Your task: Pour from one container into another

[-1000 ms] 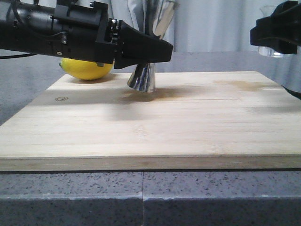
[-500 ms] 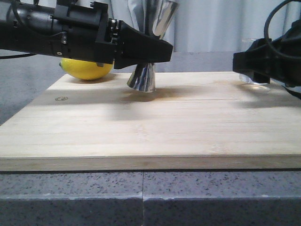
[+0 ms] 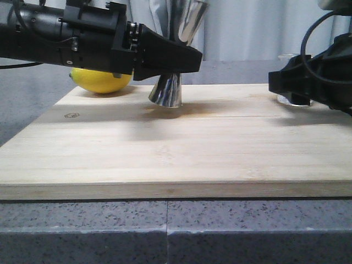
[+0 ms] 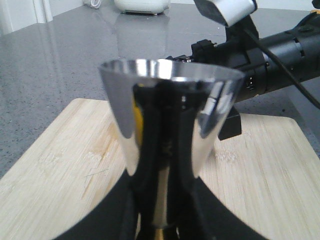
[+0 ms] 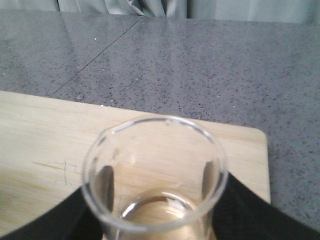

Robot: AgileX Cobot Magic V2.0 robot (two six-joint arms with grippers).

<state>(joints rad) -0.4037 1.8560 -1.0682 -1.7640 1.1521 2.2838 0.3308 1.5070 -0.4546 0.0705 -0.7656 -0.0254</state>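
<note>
Mid-task, judging by the layout: jigger gripped, beaker being released, no pouring under way. Left claw (image 3: 175, 59) clamped around the narrow waist of the steel jigger (image 3: 166, 91), holding it upright with its lower cone resting on the wooden board (image 3: 176, 148), just beside the lemon (image 3: 100, 81). From the left wrist view, upper cup of the jigger (image 4: 169, 117) standing open-mouthed between the black fingers (image 4: 107, 220); contents not discernible. Right claw (image 3: 294, 85) opening around the glass beaker (image 3: 292, 98) at the far right corner of the board, base seemingly on or barely above the wood, well apart from the jigger. In the right wrist view, beaker (image 5: 155, 195) upright between the pads, a shallow pool of clear liquid apparently at the bottom. Next move likely calling for a full release of the beaker, left standing on the board, then the right claw drawing back. Small stamped mark (image 3: 70, 115) near the board's left edge, too faint to read; no legible printing on the beaker or elsewhere. Grey speckled table (image 3: 165, 231) beneath.
</note>
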